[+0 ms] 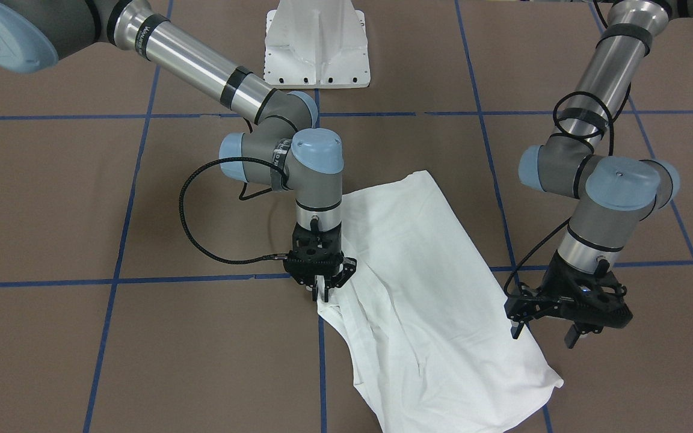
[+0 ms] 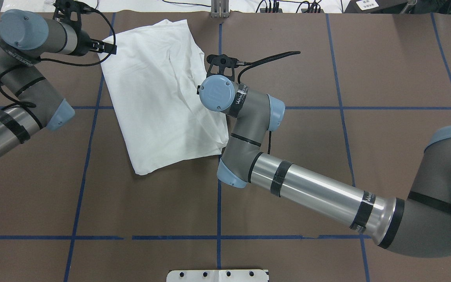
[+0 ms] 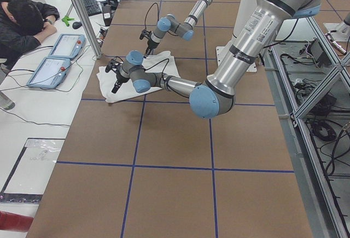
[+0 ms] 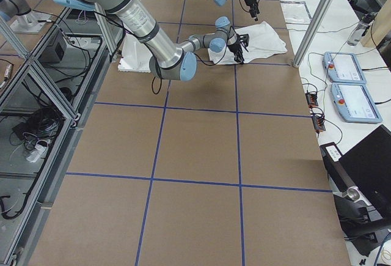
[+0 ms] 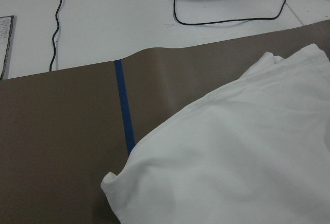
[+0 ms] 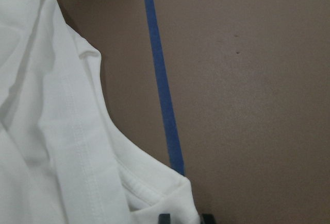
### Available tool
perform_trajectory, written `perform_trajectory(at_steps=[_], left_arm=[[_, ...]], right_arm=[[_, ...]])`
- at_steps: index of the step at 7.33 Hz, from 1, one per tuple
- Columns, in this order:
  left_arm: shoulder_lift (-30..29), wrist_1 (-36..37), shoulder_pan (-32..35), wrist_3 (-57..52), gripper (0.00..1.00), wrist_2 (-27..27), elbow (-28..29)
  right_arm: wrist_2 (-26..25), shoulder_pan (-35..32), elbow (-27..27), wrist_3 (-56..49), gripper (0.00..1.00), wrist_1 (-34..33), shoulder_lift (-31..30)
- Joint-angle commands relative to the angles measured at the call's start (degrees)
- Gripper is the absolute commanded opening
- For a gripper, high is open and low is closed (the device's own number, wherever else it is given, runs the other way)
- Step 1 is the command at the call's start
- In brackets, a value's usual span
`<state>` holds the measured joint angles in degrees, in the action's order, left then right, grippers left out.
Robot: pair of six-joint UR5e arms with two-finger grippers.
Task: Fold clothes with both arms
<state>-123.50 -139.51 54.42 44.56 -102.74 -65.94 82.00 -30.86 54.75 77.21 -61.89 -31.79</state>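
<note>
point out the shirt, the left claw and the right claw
shirt point(image 1: 437, 282): front-facing view, middle of cloth
left claw point(image 1: 544, 337): front-facing view, between its fingertips
right claw point(image 1: 321, 294): front-facing view, between its fingertips

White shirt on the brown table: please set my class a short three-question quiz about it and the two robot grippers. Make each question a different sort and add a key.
1. True or false: the black two-finger left gripper is open and holds nothing.
2. The black two-finger right gripper is closing on the white cotton shirt at: A) its edge; B) its middle; C) nowhere, it hangs clear of it.
3. Fill in: the tape lines on the brown table are ____.
Key: 1 true; 2 A; 3 blue.
</note>
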Motion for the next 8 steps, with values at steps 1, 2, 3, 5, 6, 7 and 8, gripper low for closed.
perform_trajectory(at_steps=[1, 2, 3, 5, 6, 7, 8], left_arm=[[0.0, -0.1, -0.1, 0.0, 1.0, 0.0, -0.2], [0.9, -0.1, -0.2, 0.1, 1.0, 0.0, -1.1], [1.2, 0.0, -0.2, 0.1, 1.0, 0.0, -1.8], [1.2, 0.0, -0.3, 0.1, 1.0, 0.0, -1.8], [1.2, 0.0, -0.3, 0.1, 1.0, 0.0, -1.9], [1.2, 0.0, -0.4, 0.1, 1.0, 0.0, -1.9], [1.2, 0.0, -0.4, 0.1, 1.0, -0.1, -2.0]], right_arm=[[0.3, 0.0, 1.1, -0.8, 0.0, -0.6, 0.2], [0.3, 0.2, 5.3, -0.8, 0.0, -6.2, -0.4], [0.4, 0.6, 13.5, -0.7, 0.0, -12.8, -3.2], [-0.5, 4.1, 31.0, 0.0, 0.0, -17.2, -15.9], [-1.1, 5.2, 38.4, 0.0, 0.0, -17.3, -22.2], [-1.7, 6.1, 43.6, 0.0, 0.0, -17.3, -27.5], [-3.0, 6.9, 45.4, 0.0, 0.0, -17.3, -29.3]])
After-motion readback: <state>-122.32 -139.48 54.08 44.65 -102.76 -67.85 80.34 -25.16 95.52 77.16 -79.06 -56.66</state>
